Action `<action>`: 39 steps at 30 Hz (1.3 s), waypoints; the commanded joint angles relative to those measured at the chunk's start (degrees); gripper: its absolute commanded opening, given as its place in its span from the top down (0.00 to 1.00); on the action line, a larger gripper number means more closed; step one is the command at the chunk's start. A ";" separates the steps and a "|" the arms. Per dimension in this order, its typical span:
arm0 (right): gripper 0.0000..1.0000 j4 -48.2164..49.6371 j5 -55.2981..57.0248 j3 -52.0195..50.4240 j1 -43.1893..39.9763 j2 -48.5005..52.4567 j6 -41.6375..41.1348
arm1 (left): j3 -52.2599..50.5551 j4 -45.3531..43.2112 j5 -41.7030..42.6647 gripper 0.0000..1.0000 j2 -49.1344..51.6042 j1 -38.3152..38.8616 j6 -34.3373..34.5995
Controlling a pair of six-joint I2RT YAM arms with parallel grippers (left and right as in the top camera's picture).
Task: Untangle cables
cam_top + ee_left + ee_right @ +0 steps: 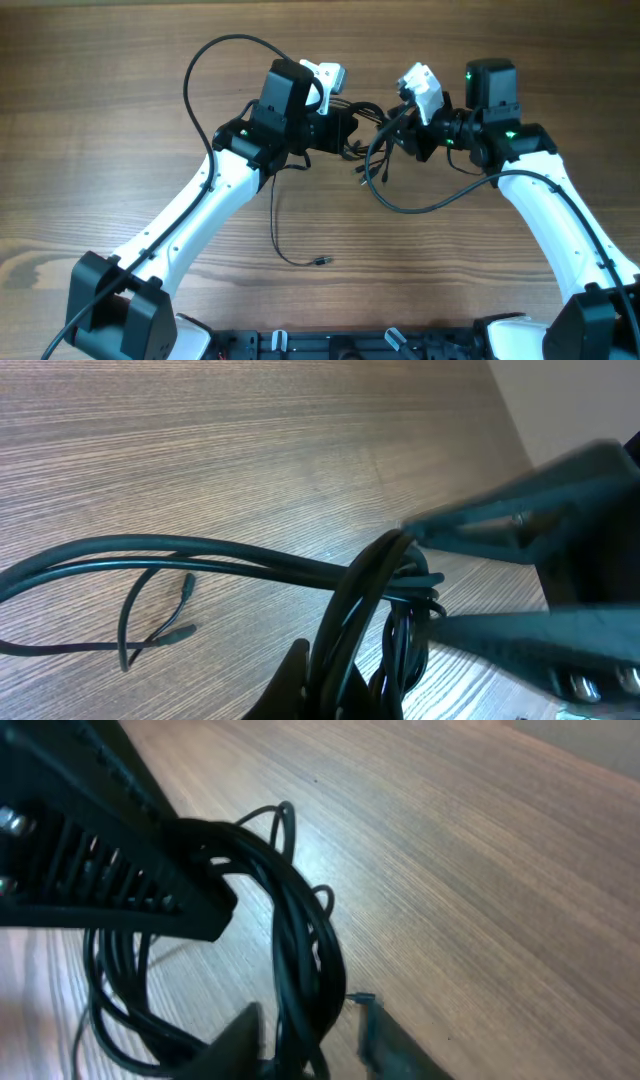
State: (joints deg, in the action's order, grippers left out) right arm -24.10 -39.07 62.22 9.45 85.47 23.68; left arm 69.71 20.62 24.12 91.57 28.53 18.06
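Note:
The cables point(366, 132) are a dark bunch held above the table between my two grippers. My left gripper point(347, 128) is shut on the bunch; in the left wrist view its jaws point(345, 695) pinch several dark strands point(385, 585). One thin strand point(274, 215) hangs from it and ends in a small plug point(322, 261) on the table. My right gripper point(404, 138) faces it from the right. In the right wrist view this gripper point(310, 1045) stands open with the looped cables point(300, 935) between its fingers. A gap shows on the right finger's point(392, 1042) side.
Thicker black arm cables point(200, 62) point(430, 206) arc behind the left arm and below the right wrist. One loose plug end lies on the wooden table point(120, 120). White camera mounts point(420, 85) stick up above each wrist.

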 commanded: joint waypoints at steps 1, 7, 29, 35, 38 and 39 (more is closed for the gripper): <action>0.87 -0.37 -1.86 0.02 0.33 -0.13 1.86 | 1.14 -0.22 1.38 0.96 0.07 -0.17 -1.18; 0.96 -1.51 0.92 0.02 -4.42 -1.44 -8.17 | 1.11 0.00 1.31 0.96 0.07 -3.28 -1.01; 0.26 -5.68 -8.35 0.02 -18.01 1.55 -12.85 | 1.11 0.42 2.64 0.96 0.07 -6.51 1.88; 0.18 1.66 1.16 0.02 -5.51 5.11 -12.76 | 1.11 0.44 6.84 0.96 0.07 -6.43 1.88; 0.18 3.48 4.55 0.02 -3.74 6.60 -13.46 | 1.11 0.44 7.43 0.96 0.07 -6.25 1.88; 0.14 4.61 8.39 0.02 -3.45 7.52 -15.47 | 1.14 0.44 8.33 0.96 0.07 -6.14 1.88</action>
State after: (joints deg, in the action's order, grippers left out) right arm -21.17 -37.60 62.24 5.45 90.70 9.54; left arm 70.41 21.41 29.56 92.36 21.80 20.43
